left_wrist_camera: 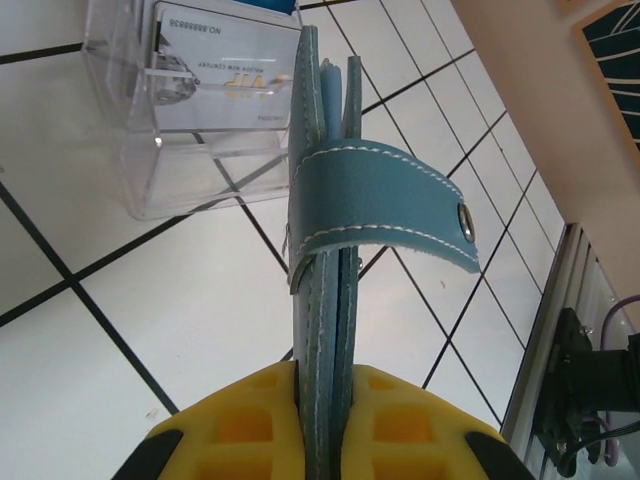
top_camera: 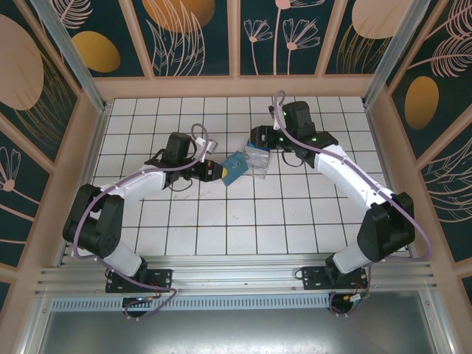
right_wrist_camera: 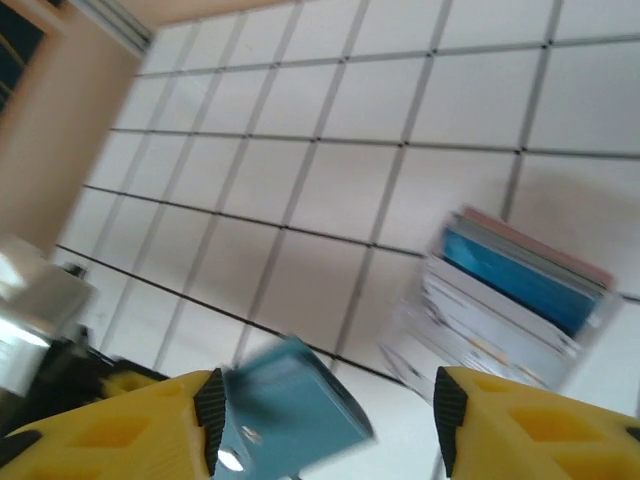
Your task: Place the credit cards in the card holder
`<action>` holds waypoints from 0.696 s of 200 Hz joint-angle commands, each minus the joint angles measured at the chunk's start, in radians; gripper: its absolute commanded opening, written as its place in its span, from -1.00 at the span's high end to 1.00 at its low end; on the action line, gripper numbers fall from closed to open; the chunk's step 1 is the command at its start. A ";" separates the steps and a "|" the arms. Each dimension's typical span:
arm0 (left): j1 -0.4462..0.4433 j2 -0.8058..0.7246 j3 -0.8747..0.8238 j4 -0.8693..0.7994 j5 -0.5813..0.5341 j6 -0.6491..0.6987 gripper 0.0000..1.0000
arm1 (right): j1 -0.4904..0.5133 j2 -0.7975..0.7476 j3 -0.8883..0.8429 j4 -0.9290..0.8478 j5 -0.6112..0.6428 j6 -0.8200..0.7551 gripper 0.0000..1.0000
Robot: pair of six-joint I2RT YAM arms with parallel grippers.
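Observation:
My left gripper (top_camera: pixel 215 171) is shut on the teal card holder (top_camera: pixel 234 167), held edge-on above the tiles; in the left wrist view the card holder (left_wrist_camera: pixel 335 250) stands between the yellow fingers (left_wrist_camera: pixel 240 425) with its snap strap curling to the right. The credit cards (left_wrist_camera: pixel 225 70), whitish-grey with a blue one behind, stand in a clear plastic tray (left_wrist_camera: pixel 190 130) just beyond the holder. My right gripper (right_wrist_camera: pixel 325 425) is open, hovering over the tray; below it the card holder (right_wrist_camera: pixel 290 410) and the credit cards (right_wrist_camera: pixel 515 280) appear blurred.
The clear tray (top_camera: pixel 258 158) sits on the white tiled floor near the centre, between both grippers. Wooden walls (top_camera: pixel 236 87) with dark floral panels enclose the floor. An aluminium rail (top_camera: pixel 236 276) runs along the near edge by the arm bases.

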 commanded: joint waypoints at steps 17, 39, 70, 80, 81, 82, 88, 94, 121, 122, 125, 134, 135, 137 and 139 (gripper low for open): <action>-0.013 0.060 0.103 -0.117 -0.035 0.066 1.00 | 0.018 -0.005 -0.082 -0.094 -0.081 -0.178 -0.39; -0.056 0.109 0.171 -0.234 -0.066 0.125 0.95 | 0.056 0.008 -0.083 -0.089 -0.106 -0.209 -0.42; -0.095 0.185 0.232 -0.319 -0.092 0.167 0.87 | 0.073 0.061 -0.017 -0.140 -0.127 -0.231 -0.33; -0.101 0.186 0.241 -0.318 -0.096 0.165 0.86 | 0.073 0.097 0.004 -0.169 -0.150 -0.240 -0.19; -0.101 0.186 0.241 -0.318 -0.097 0.165 0.86 | 0.073 0.099 0.005 -0.172 -0.150 -0.240 -0.17; -0.101 0.186 0.241 -0.318 -0.097 0.165 0.85 | 0.073 0.102 0.006 -0.174 -0.151 -0.242 -0.15; -0.102 0.184 0.244 -0.318 -0.098 0.164 0.86 | 0.096 0.117 0.007 -0.179 -0.145 -0.243 -0.04; -0.102 0.180 0.246 -0.316 -0.100 0.165 0.85 | 0.102 0.123 -0.005 -0.171 -0.129 -0.239 -0.02; -0.102 0.179 0.250 -0.324 -0.084 0.185 0.86 | 0.106 0.109 -0.098 -0.099 -0.119 -0.203 -0.02; -0.102 0.179 0.250 -0.324 -0.081 0.185 0.86 | 0.107 0.109 -0.100 -0.097 -0.121 -0.203 -0.02; -0.102 0.180 0.250 -0.325 -0.077 0.186 0.85 | 0.112 0.111 -0.103 -0.095 -0.128 -0.201 -0.02; -0.102 0.182 0.251 -0.328 -0.067 0.188 0.85 | 0.131 0.115 -0.105 -0.094 -0.121 -0.200 -0.02; -0.102 0.183 0.252 -0.328 -0.067 0.188 0.85 | 0.134 0.116 -0.105 -0.094 -0.120 -0.200 -0.02; -0.102 0.183 0.252 -0.330 -0.066 0.188 0.84 | 0.140 0.118 -0.105 -0.094 -0.116 -0.200 -0.02; -0.102 0.183 0.253 -0.332 -0.068 0.189 0.84 | 0.144 0.119 -0.104 -0.095 -0.113 -0.200 -0.02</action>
